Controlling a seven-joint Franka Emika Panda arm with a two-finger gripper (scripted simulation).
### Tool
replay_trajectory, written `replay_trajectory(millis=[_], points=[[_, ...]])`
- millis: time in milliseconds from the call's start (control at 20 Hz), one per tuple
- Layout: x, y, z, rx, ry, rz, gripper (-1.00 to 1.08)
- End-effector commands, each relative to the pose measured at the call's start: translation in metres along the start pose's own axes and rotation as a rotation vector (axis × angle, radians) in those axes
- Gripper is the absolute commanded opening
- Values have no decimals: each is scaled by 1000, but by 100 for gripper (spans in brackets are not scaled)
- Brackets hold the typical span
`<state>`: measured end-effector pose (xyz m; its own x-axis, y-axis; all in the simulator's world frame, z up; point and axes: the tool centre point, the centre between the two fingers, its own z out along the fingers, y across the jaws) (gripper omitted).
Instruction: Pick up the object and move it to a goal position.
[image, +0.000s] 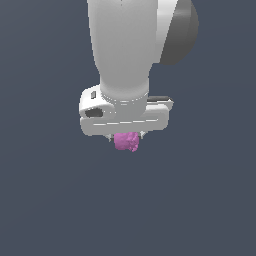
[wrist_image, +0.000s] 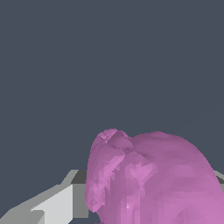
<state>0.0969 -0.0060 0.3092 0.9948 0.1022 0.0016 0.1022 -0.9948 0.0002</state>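
Observation:
The object, a small magenta-pink lumpy blob (image: 126, 141), sits right under the white gripper (image: 125, 137) in the exterior view, between its short fingers, of which only the tips show at its sides. The gripper is shut on it. In the wrist view the blob (wrist_image: 153, 179) fills much of the picture, with a grey finger (wrist_image: 57, 203) beside it. No goal marker shows in either view.
Only a plain dark blue-grey background surrounds the arm in both views. The white arm body (image: 125, 45) with its dark grey joint cap (image: 180, 35) rises above the gripper.

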Motion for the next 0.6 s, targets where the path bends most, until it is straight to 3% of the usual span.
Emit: replay_trajectory(millis=[0,550], points=[[1,1,-14,0,-2,0,-100],[5,2,-35,0,-2,0,-100]])
